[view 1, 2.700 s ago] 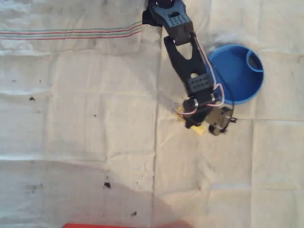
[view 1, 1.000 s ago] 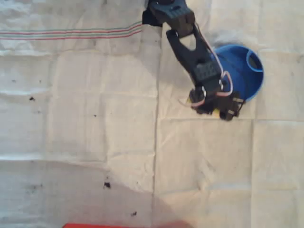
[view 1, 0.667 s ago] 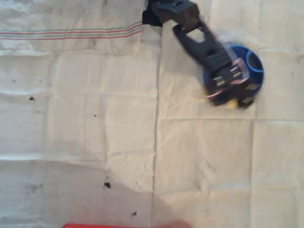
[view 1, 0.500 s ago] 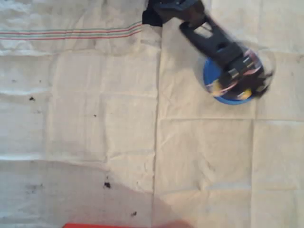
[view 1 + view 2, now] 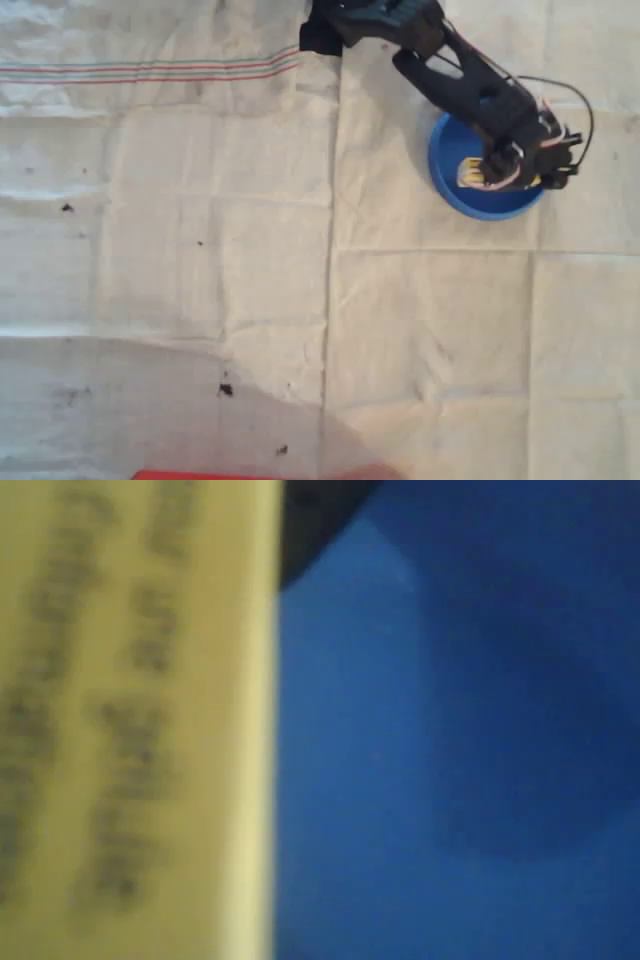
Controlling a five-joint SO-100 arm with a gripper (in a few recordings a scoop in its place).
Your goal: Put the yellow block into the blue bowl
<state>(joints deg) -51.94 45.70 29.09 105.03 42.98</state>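
— Over the bench, from overhead, where is the arm [image 5: 455,80]?
— It reaches from the top edge down to the right, and its pincer [image 5: 505,172] hangs above the bowl [image 5: 445,180], which sits on a creased white cloth [image 5: 200,250].
— And the block [image 5: 472,171]?
— A bit of yellow shows inside the bowl's rim, just left of the pincer and touching it. Whether it lies on the bowl floor or is held above it, I cannot tell.
— Is the pincer closed on it?
— Cannot tell from above; wires and the wrist hide the jaws.
— Up close, from the wrist?
— The block [image 5: 130,720] fills the left half, blurred, with dark marks running along it. The bowl [image 5: 460,740] spreads blue on the right. A dark corner shows at the top. The pincer's state stays unclear here too.
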